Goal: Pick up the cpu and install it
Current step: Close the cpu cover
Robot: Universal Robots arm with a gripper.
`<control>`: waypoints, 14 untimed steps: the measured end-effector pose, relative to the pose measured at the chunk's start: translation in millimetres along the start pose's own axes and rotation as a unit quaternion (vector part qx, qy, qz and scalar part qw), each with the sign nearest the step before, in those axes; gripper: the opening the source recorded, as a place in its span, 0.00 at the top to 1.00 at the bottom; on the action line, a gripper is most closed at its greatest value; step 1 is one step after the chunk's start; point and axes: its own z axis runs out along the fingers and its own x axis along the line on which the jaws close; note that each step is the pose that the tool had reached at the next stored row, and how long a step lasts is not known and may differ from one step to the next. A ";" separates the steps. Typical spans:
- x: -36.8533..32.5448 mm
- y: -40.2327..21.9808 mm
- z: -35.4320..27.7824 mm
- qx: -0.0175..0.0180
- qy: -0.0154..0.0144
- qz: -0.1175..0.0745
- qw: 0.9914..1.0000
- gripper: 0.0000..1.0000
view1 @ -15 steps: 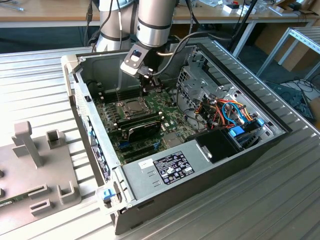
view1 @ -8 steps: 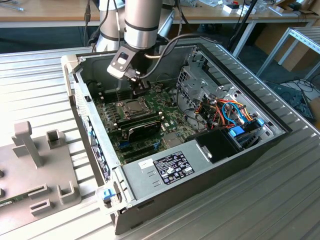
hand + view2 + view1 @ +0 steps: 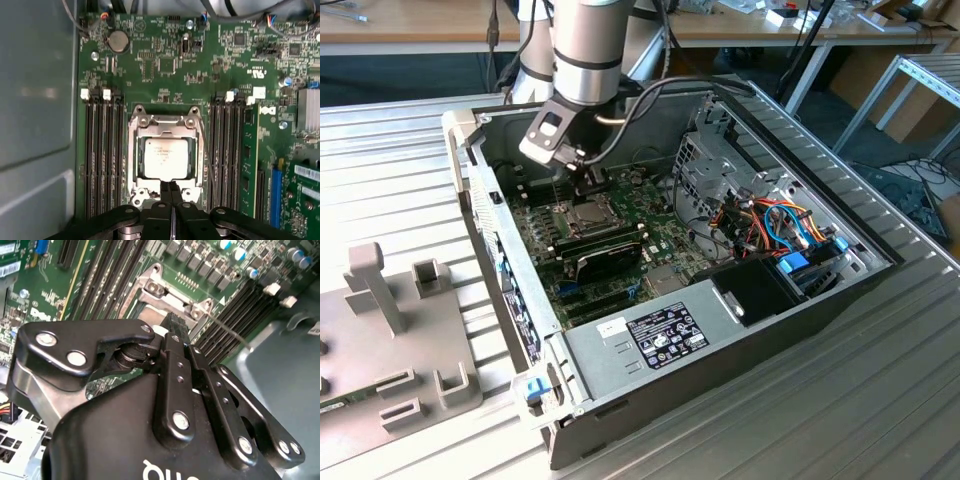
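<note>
The cpu (image 3: 165,157), a small silver-grey square, lies flat inside the metal socket frame (image 3: 165,121) on the green motherboard (image 3: 165,60). The exterior view has the cpu (image 3: 588,212) in the left half of the open computer case. My gripper (image 3: 169,186) hangs just above the socket frame's edge, beside the cpu, with its two black fingers pressed together and nothing seen between them. In the second wrist view the gripper (image 3: 175,321) points down at the socket frame (image 3: 156,287). A thin wire lever (image 3: 205,150) runs along one side of the frame.
Rows of black memory slots (image 3: 102,150) flank the socket on both sides. A black card (image 3: 605,250), a power supply (image 3: 650,335), a drive cage (image 3: 720,160) and coloured cables (image 3: 780,225) crowd the case. A grey fixture (image 3: 390,330) stands at the exterior view's left.
</note>
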 end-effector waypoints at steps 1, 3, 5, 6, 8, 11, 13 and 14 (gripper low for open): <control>0.1 -1.9 2.2 0.000 -0.001 0.000 1.000 0.89; 0.2 -2.9 5.9 0.000 -0.001 0.000 1.000 0.89; 0.3 -3.1 9.2 0.000 -0.001 0.000 1.000 0.89; 0.4 -3.3 11.0 0.000 -0.001 0.000 1.000 0.89; 0.5 -3.5 13.3 0.000 -0.002 0.000 1.000 0.89; 0.5 -4.6 14.9 0.000 -0.002 0.000 1.000 0.89; 0.7 -5.9 16.5 0.000 -0.002 0.000 1.000 0.89; 0.7 -6.5 17.9 0.000 -0.002 0.000 1.000 0.89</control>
